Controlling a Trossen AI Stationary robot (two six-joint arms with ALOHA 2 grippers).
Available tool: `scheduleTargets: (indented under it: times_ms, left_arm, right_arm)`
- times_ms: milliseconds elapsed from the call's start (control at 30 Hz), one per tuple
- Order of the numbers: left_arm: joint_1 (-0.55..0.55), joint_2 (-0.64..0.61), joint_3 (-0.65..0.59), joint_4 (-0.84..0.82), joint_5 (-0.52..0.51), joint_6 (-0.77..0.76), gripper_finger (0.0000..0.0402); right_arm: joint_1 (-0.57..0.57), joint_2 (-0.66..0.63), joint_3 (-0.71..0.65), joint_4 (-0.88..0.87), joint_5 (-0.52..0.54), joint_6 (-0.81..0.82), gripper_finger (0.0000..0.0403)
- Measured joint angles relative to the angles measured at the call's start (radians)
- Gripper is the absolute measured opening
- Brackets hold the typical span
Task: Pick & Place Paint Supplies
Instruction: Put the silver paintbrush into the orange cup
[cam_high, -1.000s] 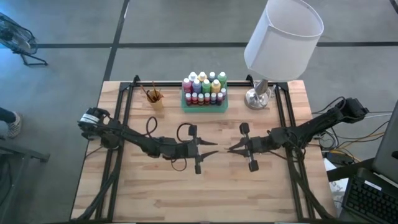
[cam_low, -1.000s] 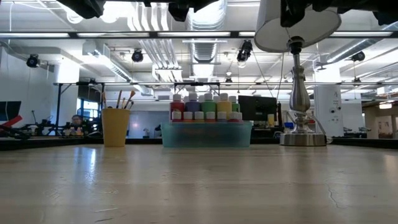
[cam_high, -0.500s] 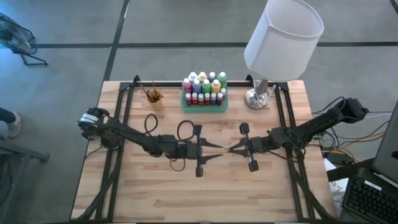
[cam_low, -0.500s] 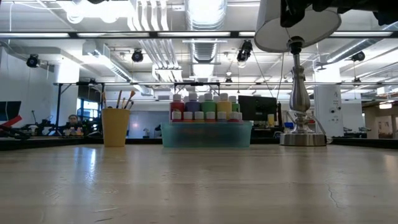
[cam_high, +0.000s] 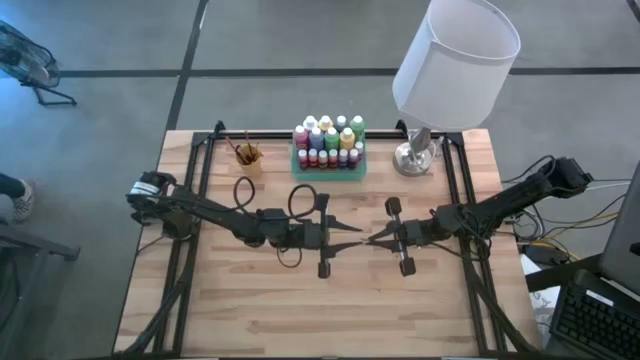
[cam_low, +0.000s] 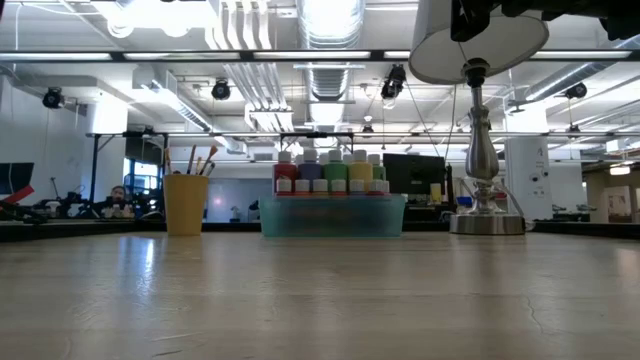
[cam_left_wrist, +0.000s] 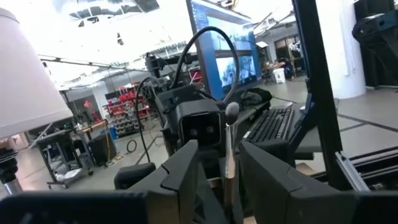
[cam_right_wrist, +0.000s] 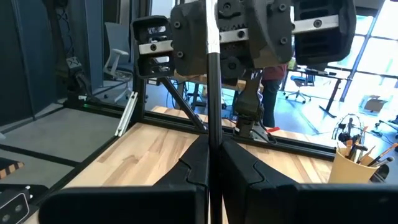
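your right gripper (cam_high: 372, 239) sits over the middle of the table (cam_high: 330, 310), its fingers pinched tight on a thin paintbrush (cam_right_wrist: 212, 81) whose dark handle stands straight up between them in the right wrist view. your left gripper (cam_high: 356, 235) faces it almost tip to tip; its fingers stand part way apart around the same brush, and you cannot tell whether they touch it. farther back, the paint bottles (cam_high: 327, 140) stand packed in the green tray (cam_high: 329, 173) at the table's far edge, with the yellow cup (cam_high: 249, 158) of more brushes near the tray on its left-arm side and the lamp (cam_high: 455, 55) on its other side.
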Motion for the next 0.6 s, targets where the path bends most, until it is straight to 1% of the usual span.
scheduleTargets:
  times_ms: [267, 467, 600]
  left_arm:
    - [0.013, 0.0, 0.018, -0.002, 0.079, -0.002, 0.0124]
    - [0.03, 0.006, 0.038, -0.029, 0.1, -0.011, 0.0124]
    - [0.034, 0.035, 0.066, -0.029, 0.102, -0.011, 0.0124]
  right_arm:
    - [0.0, 0.0, 0.0, 0.001, 0.0, 0.0, 0.0013]
    - [0.0, 0.0, 0.003, 0.003, 0.0, -0.002, 0.0013]
    - [0.0, 0.001, 0.003, 0.002, 0.0, -0.004, 0.0013]
